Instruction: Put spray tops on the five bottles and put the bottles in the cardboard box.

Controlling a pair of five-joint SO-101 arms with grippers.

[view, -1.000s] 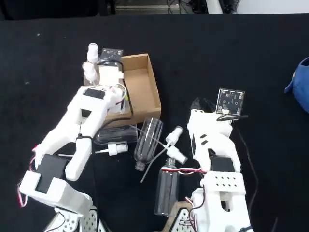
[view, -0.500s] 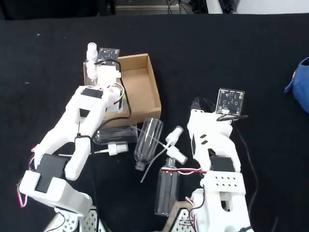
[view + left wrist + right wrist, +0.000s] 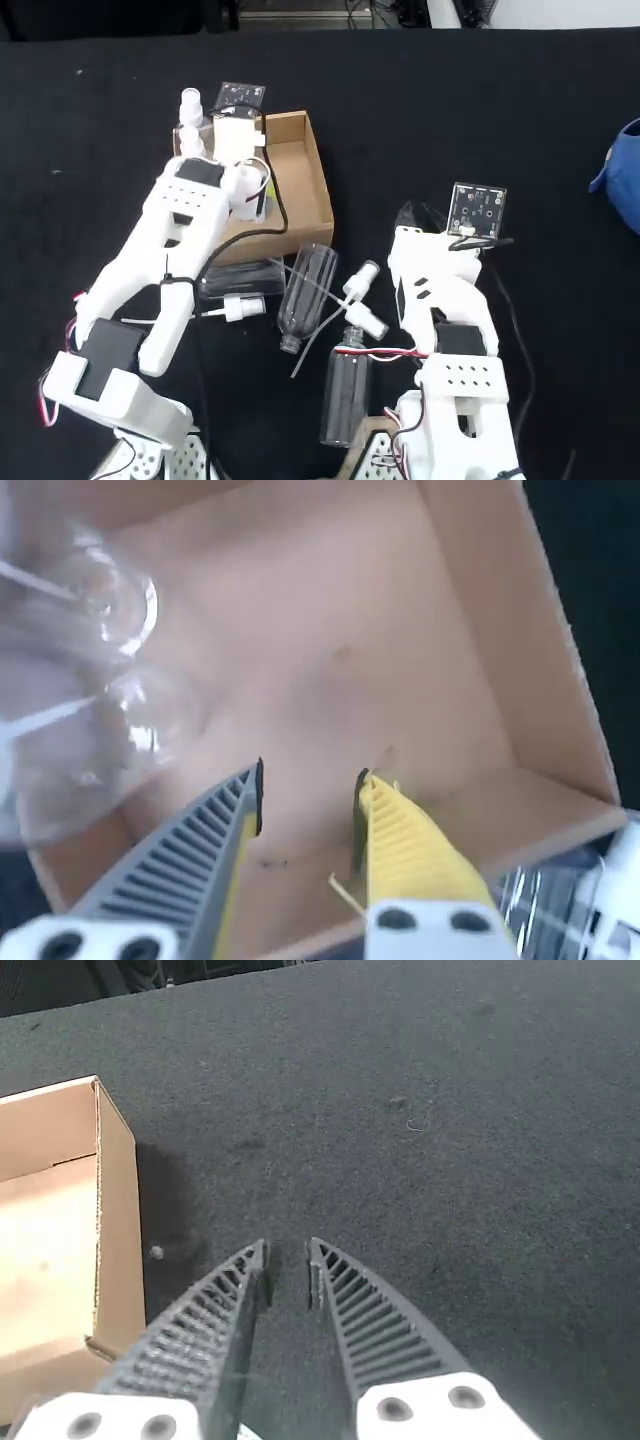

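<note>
Overhead, we see the left arm (image 3: 180,230) stretched over the box (image 3: 300,170). Capped bottles (image 3: 190,135) stand in the box's far corner. Just beside the box's near wall lie two uncapped bottles (image 3: 305,285) and loose tops (image 3: 362,277). One more lies farther from the box, by the right arm (image 3: 440,300).

From the left wrist, the left pincer (image 3: 308,790) hangs inside the box, above its bare floor. Its jaws are parted and hold nothing. The clear bottles in the box sit just beside it, not touching.

From the right wrist, the right pincer (image 3: 287,1260) hovers over the desk (image 3: 450,1110), well apart from the box's side wall. Its jaws are a little apart and empty.

We judge the bottles to be light, thin-walled and smooth. They are likely to roll on the desk and to dent or slip under a hard squeeze. We would take one across the middle of its body with a gentle grip, or at the stiffer neck. The tops are small, with thin trailing tubes, so we would hold each by its collar and keep clear of the tube.
</note>
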